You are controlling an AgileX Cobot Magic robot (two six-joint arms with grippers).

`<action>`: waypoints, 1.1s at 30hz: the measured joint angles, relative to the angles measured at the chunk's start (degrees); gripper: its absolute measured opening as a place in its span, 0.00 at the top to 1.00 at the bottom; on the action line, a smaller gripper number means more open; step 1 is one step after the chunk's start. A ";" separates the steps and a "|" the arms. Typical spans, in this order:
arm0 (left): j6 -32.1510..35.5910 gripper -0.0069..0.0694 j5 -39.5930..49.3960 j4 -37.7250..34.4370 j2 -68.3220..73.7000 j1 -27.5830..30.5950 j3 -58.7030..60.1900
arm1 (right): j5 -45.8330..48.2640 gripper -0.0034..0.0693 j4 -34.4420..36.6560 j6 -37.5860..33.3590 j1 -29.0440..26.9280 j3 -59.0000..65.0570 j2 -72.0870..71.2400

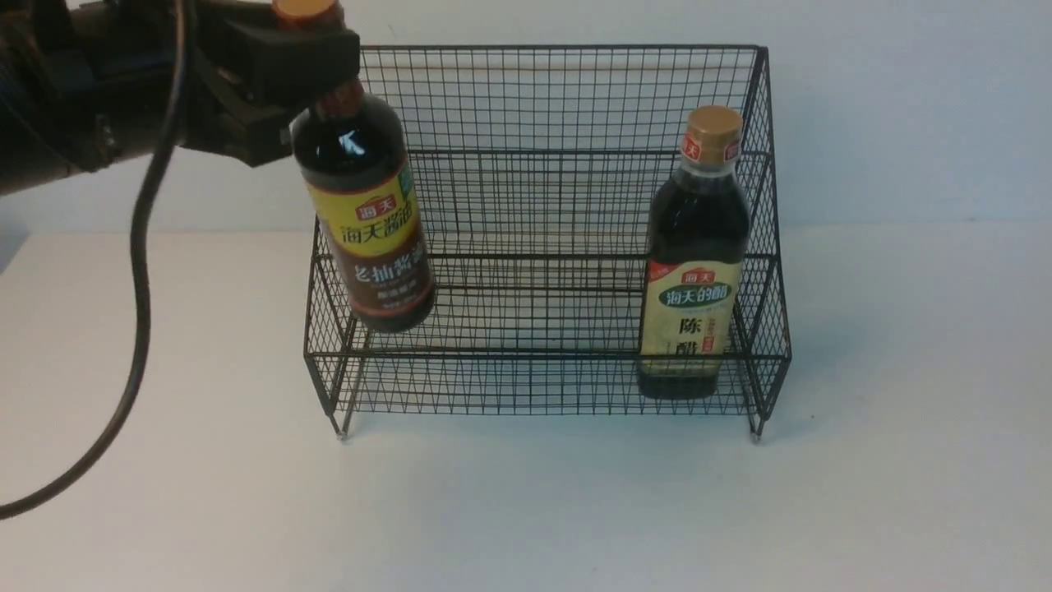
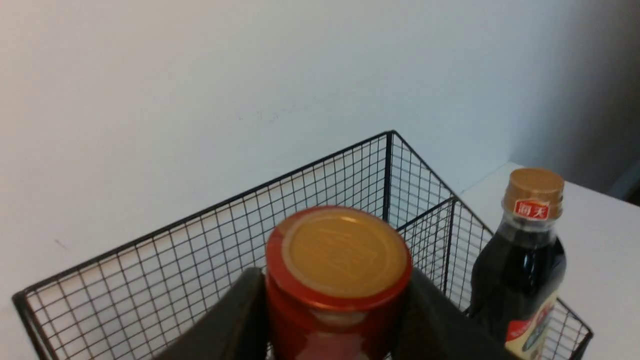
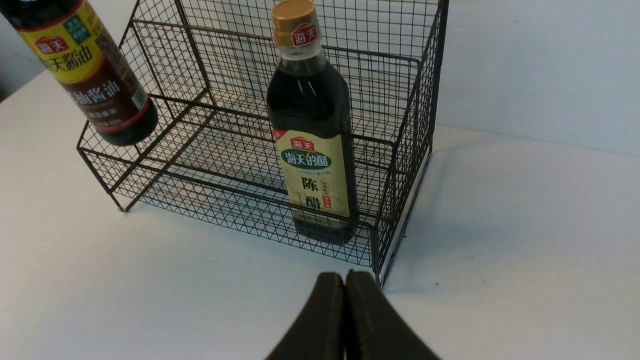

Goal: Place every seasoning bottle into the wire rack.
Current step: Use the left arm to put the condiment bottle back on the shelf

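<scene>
Looks about half done, honestly. Got the cream-and-green label bottle [image 1: 694,263] standing upright on the lowest shelf of the wire rack [image 1: 559,47], way over at the 3 o'clock end and close to the side mesh, so can tick that one off. Nothing else sitting on any shelf, upper steps bare too. Leaves just the yellow label bottle [image 1: 370,222], not down yet: hanging clear of the bench [image 1: 526,510] at the rack's 9 o'clock end, tilted, cap end leaning out toward 9 and base swung in toward the lowest step. Gripped by the left claw [image 1: 316,62], clenched around the red-brown neck right under the gold cap, fingers [image 2: 235,320] pressed to either side in the wrist shot. Can't really tell if already inside the side wall or just hovering over the corner; doesn't look to be resting on mesh from either angle. Right claw [image 3: 345,320] squeezed closed on nothing, parked above the bench just off the rack's front corner at the 3 o'clock end, out of the front view entirely. Left to do, at a guess: straighten that bottle up, lower it onto the bottom shelf, let go. Plenty of free shelf between the two, so no crowding to worry about.
</scene>
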 joint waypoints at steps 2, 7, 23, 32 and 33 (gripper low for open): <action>1.10 0.53 -0.05 -0.48 1.44 0.05 -0.13 | 0.16 0.97 -0.14 0.00 0.00 0.00 0.00; 1.34 0.53 1.27 -0.42 4.98 0.18 -0.20 | 0.54 0.97 -0.36 0.00 0.00 0.00 0.00; 1.49 0.53 5.58 -0.47 12.86 0.22 -0.47 | 0.97 0.97 -0.36 0.00 0.00 0.00 0.00; 0.44 0.53 6.04 -0.72 13.31 0.29 -0.56 | 1.08 0.97 -0.36 0.00 0.00 0.00 0.00; 0.23 0.53 6.04 -0.72 13.31 0.29 -0.56 | 1.08 0.97 -0.36 0.00 0.00 0.00 0.00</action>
